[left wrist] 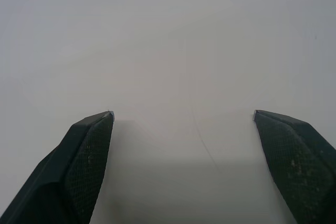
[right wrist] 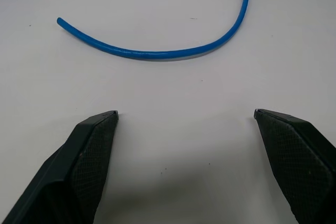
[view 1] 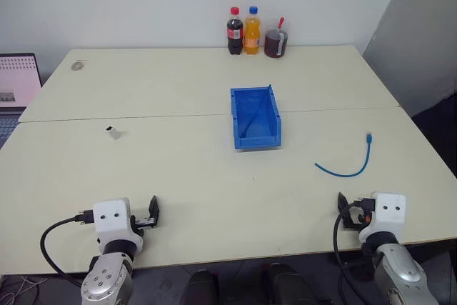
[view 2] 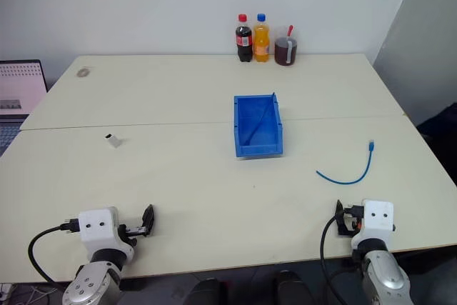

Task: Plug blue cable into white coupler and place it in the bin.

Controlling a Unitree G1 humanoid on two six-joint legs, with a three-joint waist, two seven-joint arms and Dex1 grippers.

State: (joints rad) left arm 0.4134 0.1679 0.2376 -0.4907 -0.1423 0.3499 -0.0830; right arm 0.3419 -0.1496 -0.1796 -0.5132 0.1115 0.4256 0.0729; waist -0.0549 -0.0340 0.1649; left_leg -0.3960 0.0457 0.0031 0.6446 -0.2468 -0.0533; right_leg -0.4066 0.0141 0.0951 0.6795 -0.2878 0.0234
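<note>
I see the table (view 1: 214, 198) carrying all task items. The bin (view 1: 255, 118) sits near its centre and serves as my reference. The blue cable (view 1: 350, 169) lies curved on the surface, right of the bin and nearer me. The white coupler (view 1: 113, 132) rests well left of the bin. Left gripper (left wrist: 184, 116) and right gripper (right wrist: 186, 115) both stand released, nearer than the bin, holding nothing.
</note>
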